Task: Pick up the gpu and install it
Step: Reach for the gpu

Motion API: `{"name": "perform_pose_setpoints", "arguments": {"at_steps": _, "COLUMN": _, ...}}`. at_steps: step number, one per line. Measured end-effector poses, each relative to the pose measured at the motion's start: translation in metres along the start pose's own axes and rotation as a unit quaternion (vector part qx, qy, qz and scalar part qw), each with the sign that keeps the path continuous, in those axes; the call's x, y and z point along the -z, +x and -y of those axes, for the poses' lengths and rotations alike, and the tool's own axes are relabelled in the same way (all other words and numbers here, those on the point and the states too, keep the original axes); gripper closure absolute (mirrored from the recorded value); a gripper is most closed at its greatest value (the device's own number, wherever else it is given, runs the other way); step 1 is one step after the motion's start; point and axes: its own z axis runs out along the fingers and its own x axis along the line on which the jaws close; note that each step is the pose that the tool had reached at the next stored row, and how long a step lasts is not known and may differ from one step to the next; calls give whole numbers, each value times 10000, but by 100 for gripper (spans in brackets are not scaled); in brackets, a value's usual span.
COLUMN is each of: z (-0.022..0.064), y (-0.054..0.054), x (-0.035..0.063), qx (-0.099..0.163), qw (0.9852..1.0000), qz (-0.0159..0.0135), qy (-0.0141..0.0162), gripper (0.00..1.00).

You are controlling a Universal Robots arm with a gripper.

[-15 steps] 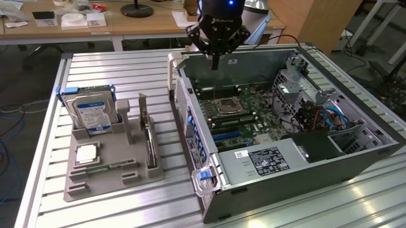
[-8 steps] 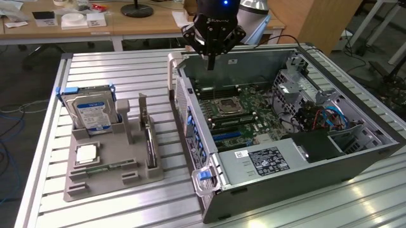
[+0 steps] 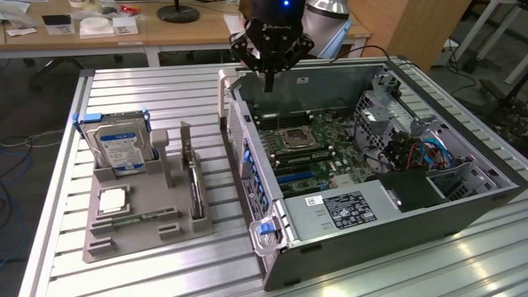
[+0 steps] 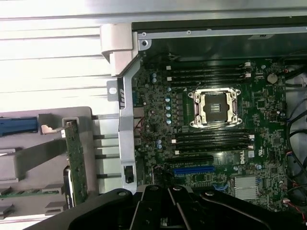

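Exterior view: the gripper (image 3: 268,85) hangs over the rear edge of the open computer case (image 3: 412,235), above the motherboard (image 3: 318,145), its fingers pressed together with nothing between them. The gpu (image 3: 195,189) stands on edge in the gray holder (image 3: 144,204) on the slatted table (image 3: 148,93) — near the hard drive (image 3: 120,145), well apart from the gripper. Wrist view — the gpu's (image 4: 76,163) green board sits upright just beside the case wall.
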Motion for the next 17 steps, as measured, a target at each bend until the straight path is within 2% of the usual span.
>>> {"name": "perform_pose_setpoints", "arguments": {"at_steps": 17, "z": 11, "y": 147, "x": 4, "qx": 0, "qw": 10000, "qz": 0, "qy": 0, "gripper": 89}}
